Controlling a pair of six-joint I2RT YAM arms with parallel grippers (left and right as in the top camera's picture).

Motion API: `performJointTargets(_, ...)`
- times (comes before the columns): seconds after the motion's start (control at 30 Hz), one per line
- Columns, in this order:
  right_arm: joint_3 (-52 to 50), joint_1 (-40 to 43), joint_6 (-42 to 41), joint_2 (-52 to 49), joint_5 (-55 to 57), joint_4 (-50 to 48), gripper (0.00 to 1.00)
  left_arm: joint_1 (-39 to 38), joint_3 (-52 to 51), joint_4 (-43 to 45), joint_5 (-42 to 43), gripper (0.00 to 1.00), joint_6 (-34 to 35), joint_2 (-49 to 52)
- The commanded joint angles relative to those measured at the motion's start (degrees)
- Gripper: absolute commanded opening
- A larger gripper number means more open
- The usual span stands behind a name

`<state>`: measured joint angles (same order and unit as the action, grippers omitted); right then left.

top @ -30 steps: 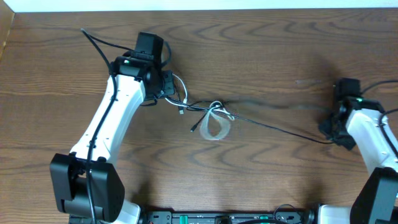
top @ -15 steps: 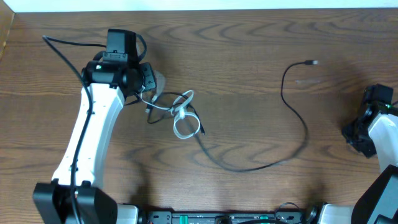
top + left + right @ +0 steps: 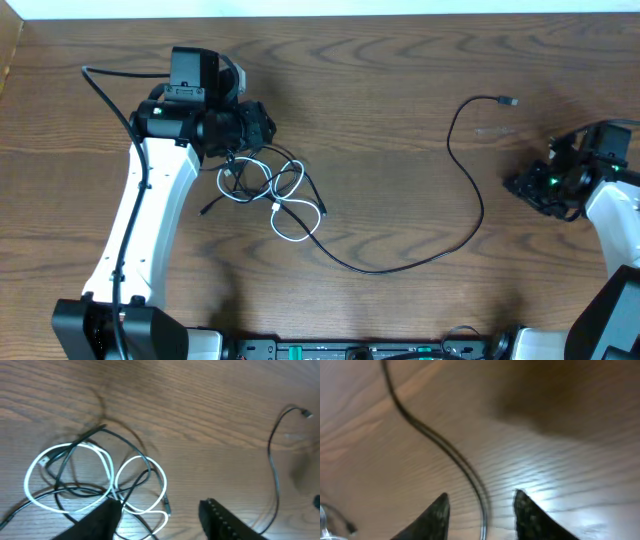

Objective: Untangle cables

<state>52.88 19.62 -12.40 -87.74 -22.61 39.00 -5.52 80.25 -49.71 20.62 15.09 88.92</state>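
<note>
Viewing from overhead: the white cable (image 3: 277,210) and the black cable (image 3: 482,212) lie tangled in loose loops just beside the left fingers (image 3: 256,126). The black one then sweeps in a wide arc over the worktop (image 3: 400,80) to a free plug near the right fingers (image 3: 528,186). Both cords look light, limp and thin, so pinch a single strand or a plug, never a crossing. Open room lies between the arms; the far edge runs close behind the left arm

Left wrist view: fingers released, nothing between them, loops just ahead

Right wrist view: fingers parted, black cable lying in the gap, ungripped
</note>
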Motion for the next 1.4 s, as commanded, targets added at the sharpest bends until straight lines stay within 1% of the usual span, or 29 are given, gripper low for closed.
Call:
performJointTargets(0.0,0.61,-0.61,3.3,-0.13,-4.72,0.2,0.42,-0.09,-2.69,-0.63,-1.81,0.59,-1.97,0.39)
performJointTargets(0.07,0.61,-0.61,3.32,-0.13,-4.74,0.26,0.45,-0.52,-4.17,-0.63,-1.86,0.6,-2.67,0.76)
performJointTargets(0.17,0.61,-1.03,3.32,-0.13,-4.72,0.35,0.49,-1.95,-6.34,-0.35,-2.49,0.6,-5.77,1.14)
performJointTargets(0.23,0.61,-1.55,3.3,-0.13,-4.7,0.35,0.49,-3.23,-7.82,-0.13,-6.34,0.6,-6.8,1.2)
performJointTargets(0.33,0.61,-2.05,3.3,-0.13,-4.31,0.44,0.5,-5.6,-9.66,-0.02,-15.23,0.6,-6.99,1.31)
performJointTargets(0.43,0.61,-2.4,3.3,-0.13,-4.33,0.39,0.5,-7.85,-12.11,1.75,-20.35,0.6,-7.28,1.33)
performJointTargets(0.57,0.61,-2.47,3.3,-0.13,-4.33,0.42,0.5,-9.62,-15.91,4.76,-20.48,0.6,-7.8,1.53)
performJointTargets(0.77,0.61,-2.47,3.3,-0.13,-4.33,0.44,0.5,-9.79,-21.86,10.34,-21.53,0.59,-7.78,1.68)
performJointTargets(0.8,0.61,-2.47,3.3,-0.13,-4.33,0.44,0.5,-9.79,-22.45,11.15,-21.53,0.56,-7.78,1.68)
performJointTargets(0.83,0.61,-2.47,3.3,-0.13,-4.33,0.44,0.5,-9.79,-22.75,11.63,-21.51,0.48,-7.76,1.68)
performJointTargets(0.93,0.61,-2.47,3.3,-0.13,-4.35,0.44,0.5,-9.86,-22.47,11.98,-20.83,0.08,-7.56,1.62)
performJointTargets(1.03,0.61,-2.47,3.28,-0.13,-4.35,0.42,0.5,-9.84,-21.05,12.11,-15.1,0.08,-7.34,1.6)
performJointTargets(1.17,0.61,-2.91,3.3,-0.13,-5.27,0.35,0.53,-9.84,-17.18,13.46,0.17,0.08,-7.28,1.4)
performJointTargets(1.27,0.61,-4.26,3.3,-0.13,-7.17,-0.42,0.56,-9.86,-13.81,16.55,11.69,0.08,-4.46,0.79)
performJointTargets(1.37,0.61,-6.08,3.3,-0.13,-10.62,-2.19,0.59,-10.38,-11.13,21.14,20.09,0.08,-1.16,-0.26)
